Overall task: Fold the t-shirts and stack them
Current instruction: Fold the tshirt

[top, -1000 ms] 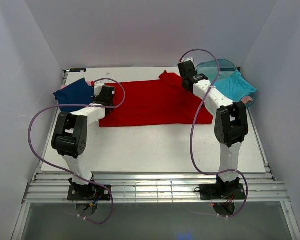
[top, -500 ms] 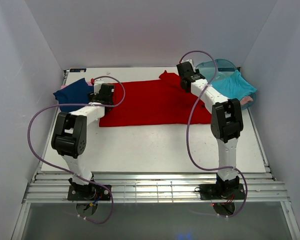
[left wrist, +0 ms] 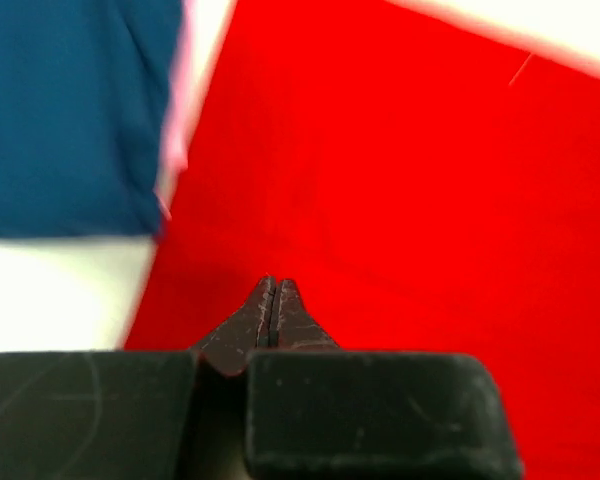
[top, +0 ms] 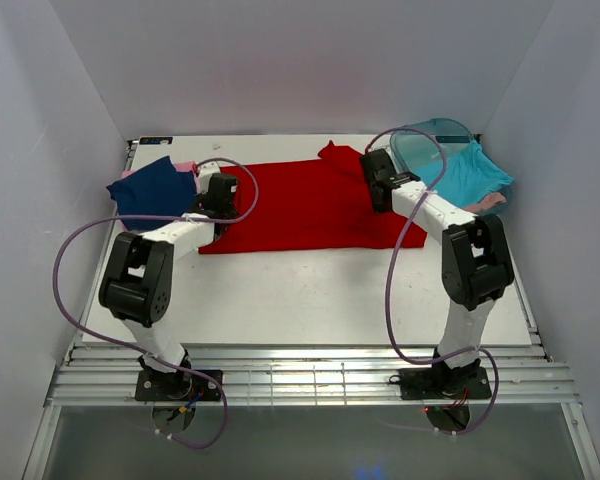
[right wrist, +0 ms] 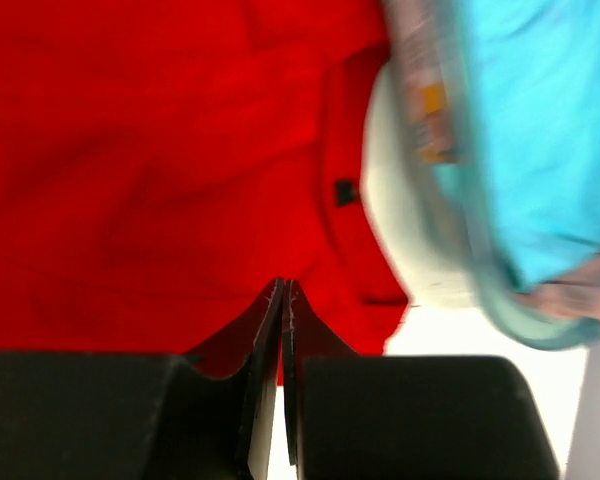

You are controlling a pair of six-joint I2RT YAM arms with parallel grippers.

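Top external | red t-shirt (top: 300,205) long axis left-right; left fingers (left wrist: 263,318) closed tight; right fingers (right wrist: 270,325) closed tight

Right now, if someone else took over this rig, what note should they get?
Left gripper: shut, over the left edge of the red t-shirt; no grip visible.
Right gripper: shut, over its right side, near the tub.
Red t-shirt lies flat mid-table; navy t-shirt far left, on pink cloth; turquoise t-shirt draped in the tub.
Done: navy apparently set aside.
Left: fold red, empty tub, stack.
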